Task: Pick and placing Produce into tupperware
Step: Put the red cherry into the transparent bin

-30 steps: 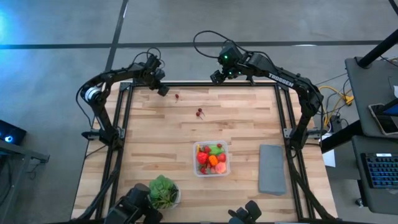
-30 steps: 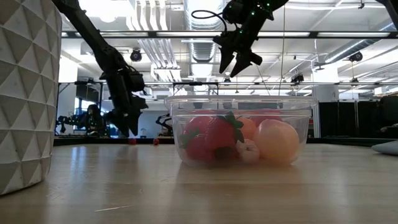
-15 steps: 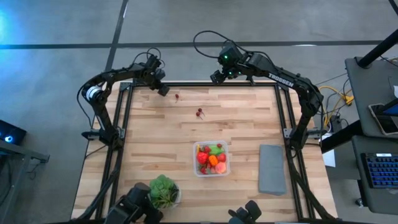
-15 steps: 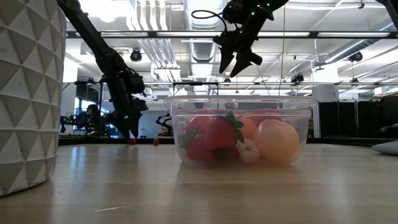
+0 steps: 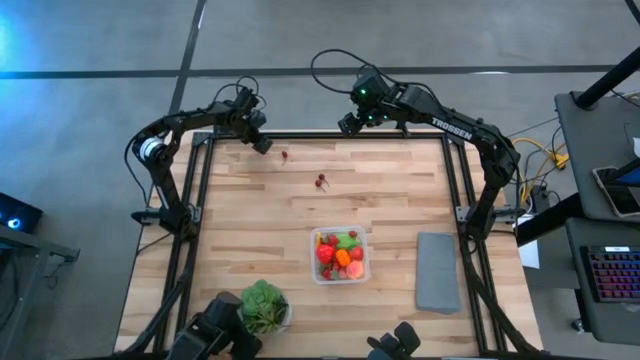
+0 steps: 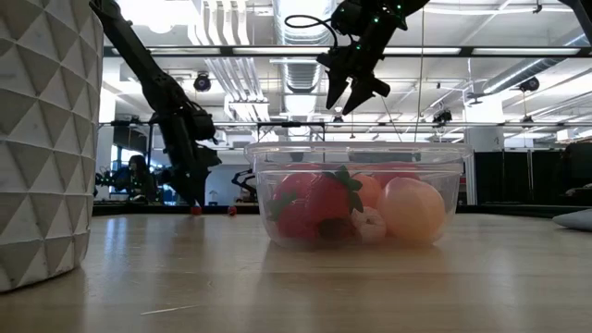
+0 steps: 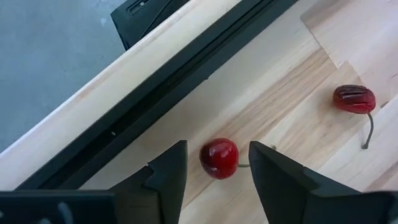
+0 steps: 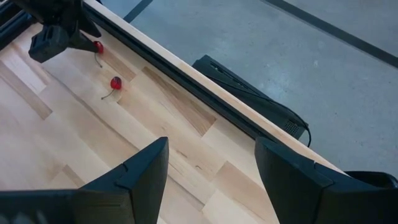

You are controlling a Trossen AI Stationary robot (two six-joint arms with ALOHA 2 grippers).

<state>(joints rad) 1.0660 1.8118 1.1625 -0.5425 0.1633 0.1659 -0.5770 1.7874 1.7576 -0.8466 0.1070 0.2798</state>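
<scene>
Wooden counter [image 5: 250, 230] lies under me. At its far left corner my left hand [image 7: 214, 171] stands half open around a cherry [image 7: 219, 157], not gripping yet. I should close gently on the cherry's middle, then carry it to the tupperware [image 5: 340, 256] near the counter's centre. My right hand [image 5: 350, 123] waits open at the far edge.

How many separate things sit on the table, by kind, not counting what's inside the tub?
Cherries: 4
Tub: 1
Plant: 1
Grey slab: 1
Total: 7
</scene>
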